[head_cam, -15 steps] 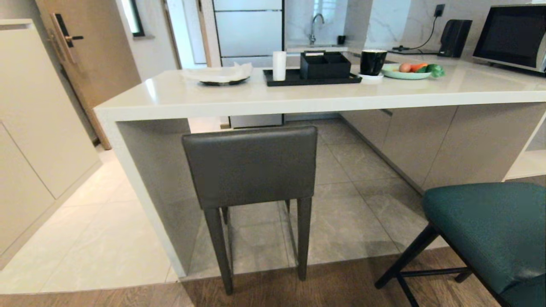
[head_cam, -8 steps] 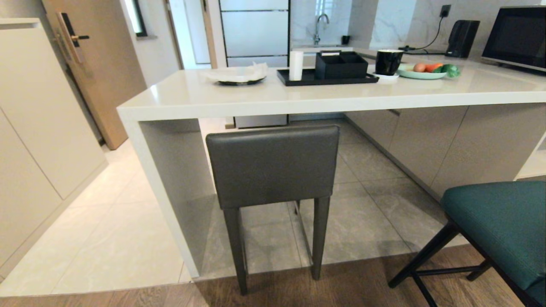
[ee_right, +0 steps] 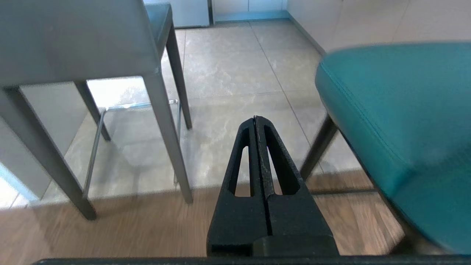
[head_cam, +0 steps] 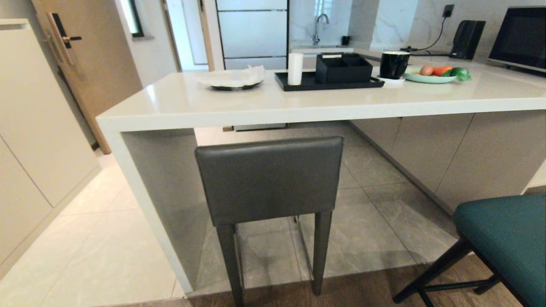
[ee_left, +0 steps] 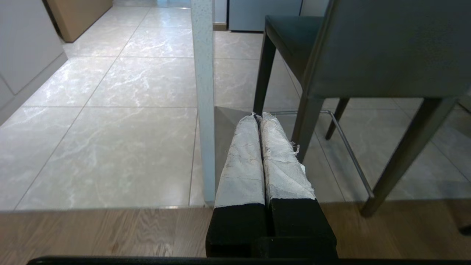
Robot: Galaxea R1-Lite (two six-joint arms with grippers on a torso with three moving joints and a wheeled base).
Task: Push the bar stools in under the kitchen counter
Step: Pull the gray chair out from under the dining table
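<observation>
My left gripper (ee_left: 258, 117) has its white-wrapped fingers (ee_left: 243, 154) pressed together on nothing, hanging low over the line where wood floor (ee_left: 110, 232) meets tile (ee_left: 110, 110). Just ahead of it stands the counter's thin side panel (ee_left: 204, 92), and beside that the grey stool (ee_left: 386, 48), its back toward me. My right gripper (ee_right: 255, 118) is likewise closed and empty, pointing level ahead, toward the gap between the grey stool's legs (ee_right: 165, 121) and the teal stool (ee_right: 401, 121). Neither gripper touches a stool. From my head, the grey stool (head_cam: 269, 179) sits with its seat tucked beneath the counter (head_cam: 239, 106), close to the counter's left end, with its back below the counter's edge. The teal stool (head_cam: 507, 238) stands apart from the counter on my right, partly out of view, its black legs (head_cam: 435, 273) on the wood floor. On the counter sit a black tray (head_cam: 307, 83), a black mug (head_cam: 393, 64) and a plate of vegetables (head_cam: 431, 76).
</observation>
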